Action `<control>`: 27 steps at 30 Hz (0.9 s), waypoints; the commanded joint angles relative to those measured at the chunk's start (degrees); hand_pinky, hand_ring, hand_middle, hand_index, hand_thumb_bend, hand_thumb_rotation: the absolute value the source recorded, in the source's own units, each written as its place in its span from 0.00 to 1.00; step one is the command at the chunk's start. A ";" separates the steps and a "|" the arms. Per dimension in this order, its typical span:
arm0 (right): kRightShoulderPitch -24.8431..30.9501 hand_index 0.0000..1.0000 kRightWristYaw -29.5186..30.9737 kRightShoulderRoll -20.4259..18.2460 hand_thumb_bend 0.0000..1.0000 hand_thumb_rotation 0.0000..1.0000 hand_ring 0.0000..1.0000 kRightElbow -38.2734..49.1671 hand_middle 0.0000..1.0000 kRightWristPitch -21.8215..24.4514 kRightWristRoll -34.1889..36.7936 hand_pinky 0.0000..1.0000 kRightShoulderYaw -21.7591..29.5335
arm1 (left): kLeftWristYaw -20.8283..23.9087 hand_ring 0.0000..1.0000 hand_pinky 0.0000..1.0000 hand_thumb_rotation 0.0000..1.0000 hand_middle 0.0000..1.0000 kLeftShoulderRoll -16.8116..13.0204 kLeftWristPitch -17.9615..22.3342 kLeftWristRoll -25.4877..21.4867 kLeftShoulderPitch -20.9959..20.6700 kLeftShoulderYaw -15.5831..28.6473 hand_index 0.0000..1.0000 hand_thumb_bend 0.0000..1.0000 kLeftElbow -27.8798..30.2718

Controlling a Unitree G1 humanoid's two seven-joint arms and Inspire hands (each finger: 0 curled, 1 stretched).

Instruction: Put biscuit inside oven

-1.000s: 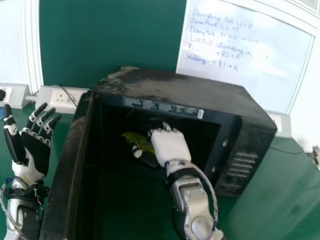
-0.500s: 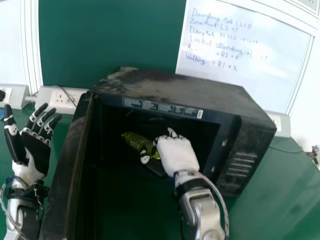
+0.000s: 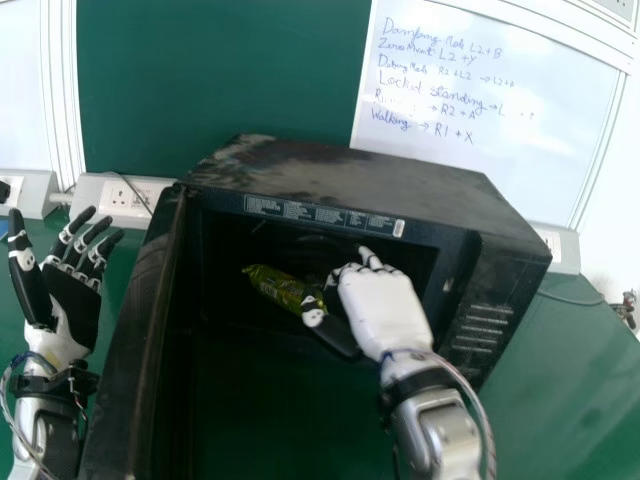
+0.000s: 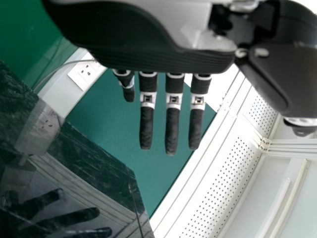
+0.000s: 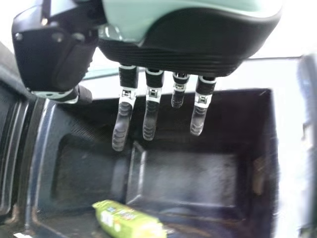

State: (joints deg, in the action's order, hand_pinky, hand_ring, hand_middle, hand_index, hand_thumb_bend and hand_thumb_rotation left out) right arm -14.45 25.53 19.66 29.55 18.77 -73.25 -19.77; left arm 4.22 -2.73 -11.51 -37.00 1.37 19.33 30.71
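Note:
The black oven [image 3: 350,175] stands with its door swung out on the left. Inside its cavity lies the green biscuit packet [image 3: 278,288], and the right wrist view shows the same packet [image 5: 126,220] on the cavity floor, apart from the fingers. My right hand [image 3: 385,308] is at the opening, right of the packet, with its thumb near the packet's right end in the head view. In the right wrist view my right hand [image 5: 151,101] has extended fingers holding nothing. My left hand [image 3: 72,298] is raised outside the door, fingers straight; the left wrist view shows the left hand [image 4: 171,109] empty.
The open oven door [image 3: 140,350] stands between my left hand and the cavity. A green table [image 3: 560,370] extends to the right of the oven. Wall sockets [image 3: 120,192] and a whiteboard [image 3: 480,110] are behind, with a cable [image 3: 575,300] on the right.
My right hand has moved to the right and slightly down in the head view, uncovering more of the packet, which stays in place. The left hand has kept still.

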 commanded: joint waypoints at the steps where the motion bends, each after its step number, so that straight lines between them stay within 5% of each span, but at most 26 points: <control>1: 1.31 0.49 1.08 -0.14 0.51 0.14 0.76 1.57 0.75 -0.30 0.44 0.76 1.67 | -0.12 0.64 0.66 0.55 0.64 0.01 -0.14 0.22 -0.12 -0.40 0.66 0.72 -0.30; 5: 3.71 0.50 1.09 0.22 0.51 0.14 0.76 3.44 0.75 -1.47 1.48 0.75 4.14 | -0.42 0.64 0.67 0.54 0.65 -0.34 -0.02 0.66 -0.02 -0.41 0.67 0.72 -0.47; 8: 5.52 0.73 -0.45 0.14 0.62 0.09 0.77 4.28 0.76 -2.56 3.45 0.72 6.31 | -0.61 0.64 0.67 0.54 0.65 -0.45 0.08 1.15 0.00 -0.49 0.67 0.73 -0.69; 19: 12.53 0.74 -4.10 -0.51 0.58 0.12 0.71 6.53 0.74 -4.50 15.72 0.62 14.55 | -2.16 0.64 0.66 0.52 0.64 -0.38 0.77 1.72 0.13 -0.37 0.66 0.77 -2.20; 24: 17.31 0.75 -9.17 -3.28 0.61 0.05 0.68 7.74 0.74 -7.55 28.62 0.56 20.11 | -1.86 0.65 0.66 0.51 0.64 -0.20 0.46 2.37 0.21 -0.33 0.67 0.79 -2.03; 27: 18.86 0.76 -9.15 -3.96 0.60 0.05 0.71 8.60 0.76 -7.25 34.66 0.61 22.80 | -2.04 0.66 0.69 0.51 0.66 -0.22 0.45 2.51 0.29 -0.36 0.68 0.79 -2.10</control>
State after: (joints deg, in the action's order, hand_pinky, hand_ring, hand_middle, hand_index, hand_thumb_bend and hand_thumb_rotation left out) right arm 3.73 16.85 15.95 37.44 11.58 -40.64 1.61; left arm 2.40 -2.77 -11.21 -34.89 1.67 19.23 28.82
